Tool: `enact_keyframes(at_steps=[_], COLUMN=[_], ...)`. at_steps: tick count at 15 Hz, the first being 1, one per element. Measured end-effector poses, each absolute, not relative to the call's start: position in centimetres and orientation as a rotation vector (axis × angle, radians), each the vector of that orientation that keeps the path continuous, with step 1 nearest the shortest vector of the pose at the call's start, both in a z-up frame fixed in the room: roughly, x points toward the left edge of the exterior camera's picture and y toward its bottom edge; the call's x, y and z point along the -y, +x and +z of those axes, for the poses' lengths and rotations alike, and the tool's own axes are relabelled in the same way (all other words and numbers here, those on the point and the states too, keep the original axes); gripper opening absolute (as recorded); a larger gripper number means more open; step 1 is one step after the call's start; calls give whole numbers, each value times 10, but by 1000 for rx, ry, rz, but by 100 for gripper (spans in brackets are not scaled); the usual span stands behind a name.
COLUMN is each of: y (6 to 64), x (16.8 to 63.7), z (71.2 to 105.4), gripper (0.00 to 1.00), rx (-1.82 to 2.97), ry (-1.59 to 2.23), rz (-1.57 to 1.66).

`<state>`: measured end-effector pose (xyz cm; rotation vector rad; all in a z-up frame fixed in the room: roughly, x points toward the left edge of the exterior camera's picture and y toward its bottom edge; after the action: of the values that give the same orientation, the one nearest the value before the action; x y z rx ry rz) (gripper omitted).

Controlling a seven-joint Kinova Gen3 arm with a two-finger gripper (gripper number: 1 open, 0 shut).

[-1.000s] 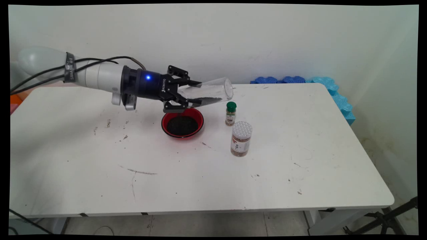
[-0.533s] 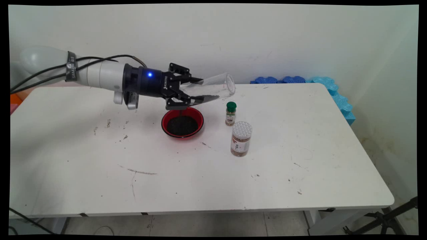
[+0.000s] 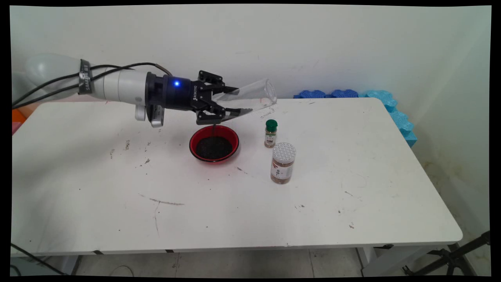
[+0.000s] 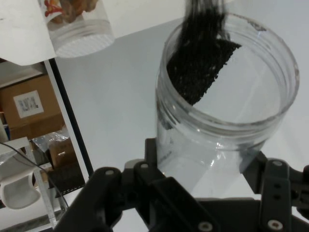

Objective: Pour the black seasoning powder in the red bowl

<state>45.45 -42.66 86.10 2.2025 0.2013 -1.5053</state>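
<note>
The tool (image 3: pixel 229 102) is pinching a clear plastic jar (image 3: pixel 250 100), its black fingers (image 3: pixel 231 112) pressed against the jar's sides near the open mouth, one finger above and one below as the main view shows them. The jar lies nearly on its side in the air, its closed base raised toward the right and its mouth lower, toward the arm. In the hand view the jar (image 4: pixel 227 96) fills the frame between the two linkages, with a patch of dark black grains (image 4: pixel 200 65) clinging to its inner wall and running out over the rim. In the main view a thin dark stream falls from the mouth into a red bowl (image 3: pixel 214 143) that stands on the bench (image 3: pixel 352 176) just below the tool; the bowl holds a flat mound of the same black grains. To the right of the bowl stands a small spice bottle with a green cap (image 3: pixel 271 133), and just beside it, nearer the camera, a wider jar with a white perforated lid (image 3: pixel 282 163) holding brown contents. Blue foam pieces (image 3: pixel 387 103) lie along the bench's far right corner, against the wall.
</note>
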Motion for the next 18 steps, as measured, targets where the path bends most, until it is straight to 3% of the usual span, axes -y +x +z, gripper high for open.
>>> enact_keyframes(at_steps=[18], y=[454], x=[430], z=[867], gripper=[0], rx=[-316], ry=[2146], rz=[-1567])
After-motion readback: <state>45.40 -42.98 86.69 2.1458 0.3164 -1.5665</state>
